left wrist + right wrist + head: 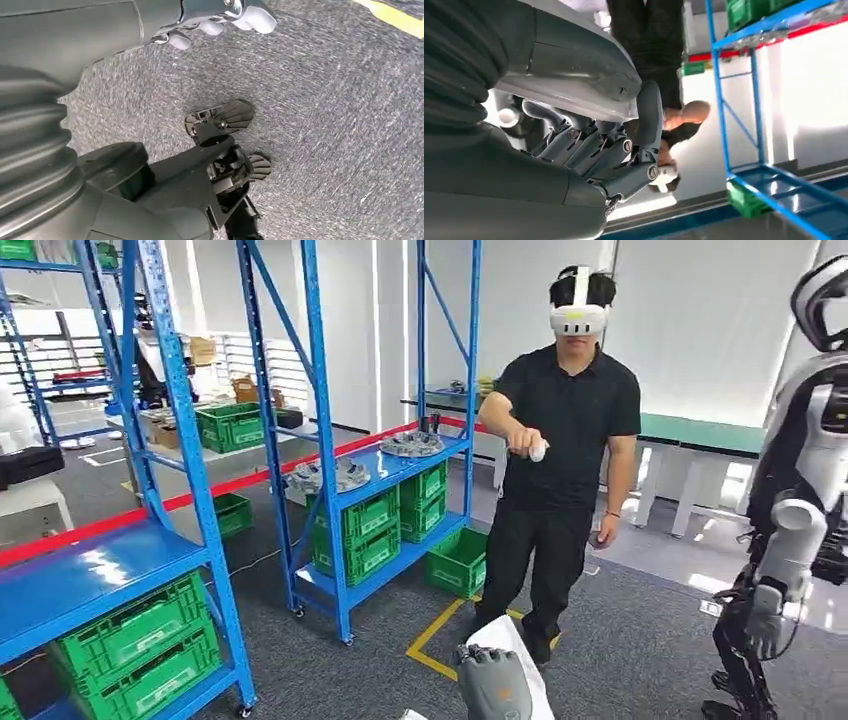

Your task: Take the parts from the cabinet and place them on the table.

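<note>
Several grey round metal parts (412,443) (330,477) lie on the middle shelf of the blue cabinet rack (345,490), well ahead and to my left. My right hand (494,682) is low at the picture's bottom centre and grips a flat white part (525,650). In the right wrist view the fingers (614,150) curl under this light slab (574,60), with the thumb at its end. My left hand (220,20) hangs over the grey carpet with loosely spread fingers and nothing in them.
A person (565,440) in a white headset stands just ahead, holding a controller. Another humanoid robot (800,490) stands at the right. A second blue rack (120,570) with green crates (135,640) is near left. More crates (458,562) sit by the cabinet. Yellow floor tape (435,635) lies ahead.
</note>
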`<state>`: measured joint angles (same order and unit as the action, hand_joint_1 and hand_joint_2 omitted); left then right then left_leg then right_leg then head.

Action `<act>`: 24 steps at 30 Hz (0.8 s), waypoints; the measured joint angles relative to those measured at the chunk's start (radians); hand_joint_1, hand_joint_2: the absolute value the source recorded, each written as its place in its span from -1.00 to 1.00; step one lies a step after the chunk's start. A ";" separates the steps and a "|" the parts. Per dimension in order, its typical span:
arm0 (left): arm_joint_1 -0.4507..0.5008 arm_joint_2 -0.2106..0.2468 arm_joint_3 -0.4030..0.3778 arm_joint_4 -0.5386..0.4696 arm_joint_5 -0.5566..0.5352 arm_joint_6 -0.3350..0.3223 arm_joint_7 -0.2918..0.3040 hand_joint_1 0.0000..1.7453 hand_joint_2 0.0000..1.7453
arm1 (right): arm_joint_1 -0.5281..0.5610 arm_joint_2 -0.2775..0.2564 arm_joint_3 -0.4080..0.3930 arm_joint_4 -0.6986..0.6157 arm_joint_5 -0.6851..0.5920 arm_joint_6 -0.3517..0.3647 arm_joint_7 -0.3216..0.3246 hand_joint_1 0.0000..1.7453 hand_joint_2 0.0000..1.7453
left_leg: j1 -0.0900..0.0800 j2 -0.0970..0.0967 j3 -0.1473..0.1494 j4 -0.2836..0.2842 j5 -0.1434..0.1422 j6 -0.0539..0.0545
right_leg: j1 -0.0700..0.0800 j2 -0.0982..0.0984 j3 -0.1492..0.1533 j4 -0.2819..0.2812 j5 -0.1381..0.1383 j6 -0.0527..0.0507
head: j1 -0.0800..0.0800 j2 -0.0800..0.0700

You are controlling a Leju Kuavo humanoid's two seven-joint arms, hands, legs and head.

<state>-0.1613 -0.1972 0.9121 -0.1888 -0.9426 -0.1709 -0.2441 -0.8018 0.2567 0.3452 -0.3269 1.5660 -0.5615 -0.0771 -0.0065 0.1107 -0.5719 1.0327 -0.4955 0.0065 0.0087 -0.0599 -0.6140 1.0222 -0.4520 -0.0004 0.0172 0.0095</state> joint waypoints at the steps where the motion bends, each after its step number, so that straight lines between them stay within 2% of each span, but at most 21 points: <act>1: -0.001 0.000 0.000 0.000 0.000 0.000 0.000 -1.00 1.00 | 0.001 0.000 0.001 0.000 0.000 0.002 0.003 1.00 1.00 | 0.000 0.014 0.003 -0.001 -0.002 -0.004 | 0.002 0.011 -0.002 0.000 0.000 -0.001 | -0.001 0.000; 3: -0.004 -0.001 0.000 0.000 0.000 0.000 -0.001 -1.00 1.00 | 0.002 -0.003 0.003 0.001 0.000 0.004 0.005 1.00 1.00 | -0.001 0.034 0.009 -0.002 -0.004 -0.013 | 0.000 0.036 -0.003 -0.007 0.006 -0.010 | 0.000 0.000; 4: -0.005 0.000 0.000 0.000 0.000 0.000 -0.002 -1.00 1.00 | 0.003 0.000 0.004 0.001 0.000 0.004 0.006 1.00 1.00 | 0.006 -0.004 0.000 0.013 -0.017 -0.022 | -0.009 0.045 0.001 -0.012 0.012 -0.015 | 0.000 0.000; 5: -0.005 0.000 0.000 0.000 0.000 0.000 -0.003 -1.00 1.00 | 0.001 0.000 0.005 0.001 -0.002 0.005 0.010 1.00 1.00 | 0.007 -0.054 -0.014 0.051 -0.047 -0.028 | -0.014 0.052 0.000 -0.013 0.013 -0.018 | -0.001 0.000; 6: -0.003 0.000 0.000 0.000 0.000 0.000 -0.002 -1.00 1.00 | 0.001 0.002 0.006 0.001 -0.003 0.005 0.010 1.00 1.00 | 0.010 -0.084 -0.044 0.123 -0.088 -0.034 | -0.016 0.064 -0.001 -0.013 0.015 -0.021 | -0.003 0.000; 7: 0.000 0.000 0.000 0.000 0.000 0.000 -0.002 -1.00 1.00 | 0.003 0.005 0.010 0.001 -0.003 0.005 0.009 1.00 1.00 | 0.014 -0.099 -0.082 0.206 -0.126 -0.037 | -0.017 0.076 -0.003 -0.013 0.016 -0.022 | -0.003 0.000; 8: 0.003 0.001 0.000 0.001 0.000 0.000 -0.002 -1.00 1.00 | 0.008 0.005 0.014 0.001 -0.004 0.005 0.010 1.00 1.00 | 0.015 -0.103 -0.113 0.272 -0.147 -0.041 | -0.018 0.089 -0.004 -0.012 0.016 -0.022 | -0.003 0.000; 9: 0.004 0.001 0.000 0.001 0.000 0.000 -0.002 -1.00 1.00 | 0.013 0.005 0.016 0.001 -0.005 0.005 0.011 1.00 1.00 | 0.017 -0.104 -0.129 0.301 -0.145 -0.042 | -0.018 0.104 -0.005 -0.012 0.017 -0.020 | -0.004 0.000; 10: 0.004 0.001 0.000 0.001 0.000 0.000 -0.002 -1.00 1.00 | 0.017 0.004 0.016 0.001 -0.007 0.005 0.012 1.00 1.00 | 0.019 -0.104 -0.120 0.279 -0.120 -0.044 | -0.019 0.117 -0.005 -0.011 0.019 -0.018 | -0.003 0.000; 11: 0.003 0.001 0.000 0.001 0.000 0.000 -0.002 -1.00 1.00 | 0.017 0.004 0.018 0.001 -0.009 0.006 0.013 1.00 1.00 | 0.022 -0.107 -0.091 0.215 -0.076 -0.046 | -0.022 0.131 -0.006 -0.008 0.020 -0.015 | -0.004 0.000; 12: 0.003 0.001 0.000 0.001 0.000 0.000 -0.002 -1.00 1.00 | 0.015 0.004 0.019 0.001 -0.010 0.006 0.015 1.00 1.00 | 0.027 -0.121 -0.044 0.119 -0.024 -0.049 | -0.026 0.147 -0.007 -0.003 0.019 -0.010 | -0.003 0.000; 13: 0.003 0.001 0.000 0.001 0.000 0.000 -0.002 -1.00 1.00 | 0.013 0.004 0.019 0.001 -0.010 0.007 0.017 1.00 1.00 | 0.034 -0.148 -0.008 0.044 0.006 -0.053 | -0.030 0.158 -0.008 0.002 0.017 -0.004 | -0.004 0.000; 14: 0.003 0.000 0.000 0.002 0.000 0.000 -0.002 -1.00 1.00 | 0.010 0.004 0.020 0.001 -0.011 0.008 0.022 1.00 1.00 | 0.037 -0.207 0.005 0.016 -0.019 -0.056 | -0.026 0.169 -0.017 0.008 0.016 0.006 | -0.005 0.000; 15: 0.003 -0.002 0.000 0.003 0.000 0.000 -0.003 -1.00 1.00 | 0.006 0.005 0.020 0.001 -0.011 0.011 0.024 1.00 1.00 | 0.037 -0.205 0.007 0.013 -0.016 -0.045 | -0.028 0.182 -0.026 0.013 0.019 0.013 | -0.005 0.000; 16: 0.004 -0.001 0.000 0.003 0.000 0.000 -0.002 -1.00 1.00 | 0.006 0.005 0.021 0.001 -0.011 0.012 0.023 1.00 1.00 | 0.034 -0.187 0.003 0.016 -0.014 -0.037 | -0.028 0.193 -0.031 0.006 0.027 0.023 | -0.004 0.000; 18: 0.003 -0.001 0.000 0.003 0.000 0.000 -0.002 -1.00 1.00 | 0.008 0.001 0.021 0.001 -0.013 0.012 0.024 1.00 1.00 | 0.028 -0.168 0.002 0.015 -0.007 -0.020 | -0.034 0.216 -0.035 -0.005 0.039 0.041 | -0.004 0.000; 19: 0.000 -0.003 0.000 0.003 0.000 0.000 -0.003 -1.00 1.00 | 0.008 -0.002 0.021 0.001 -0.014 0.012 0.027 1.00 1.00 | 0.035 -0.152 0.002 0.010 -0.001 -0.010 | -0.037 0.205 -0.039 -0.001 0.036 0.041 | -0.004 0.000; 20: -0.001 -0.002 0.000 0.002 0.000 0.000 -0.003 -1.00 1.00 | 0.004 -0.002 0.021 0.001 -0.018 0.012 0.031 1.00 1.00 | 0.033 -0.143 0.001 0.009 0.000 -0.004 | -0.024 0.137 -0.051 0.027 0.017 0.043 | 0.001 0.000; 21: 0.000 -0.002 0.000 0.003 0.000 0.000 -0.004 -1.00 1.00 | -0.002 -0.003 0.022 0.001 -0.019 0.012 0.033 1.00 1.00 | 0.028 -0.127 0.000 0.009 0.000 0.004 | -0.023 0.091 -0.086 0.098 -0.024 0.046 | 0.002 0.000; 23: 0.007 -0.002 0.000 0.003 0.000 0.000 -0.004 -1.00 1.00 | -0.005 -0.003 0.023 0.001 -0.026 0.013 0.039 1.00 1.00 | 0.021 -0.094 -0.003 0.010 -0.001 0.008 | -0.023 0.067 -0.166 0.270 -0.099 0.046 | 0.003 0.000; 24: 0.007 0.000 0.000 0.003 0.000 0.000 -0.003 -1.00 1.00 | -0.004 -0.004 0.023 0.001 -0.028 0.015 0.041 1.00 1.00 | 0.019 -0.079 -0.005 0.010 -0.001 0.008 | -0.023 0.066 -0.186 0.318 -0.111 0.045 | 0.003 0.000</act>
<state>-0.1540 -0.1976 0.9121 -0.1862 -0.9426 -0.1705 -0.2476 -0.8062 0.2525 0.3685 -0.3262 1.5381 -0.5470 -0.0358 0.0125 0.0319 -0.5767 1.0425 -0.4968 0.0149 -0.0140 0.0059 -0.8005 1.3405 -0.5626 0.0445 0.0206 0.0095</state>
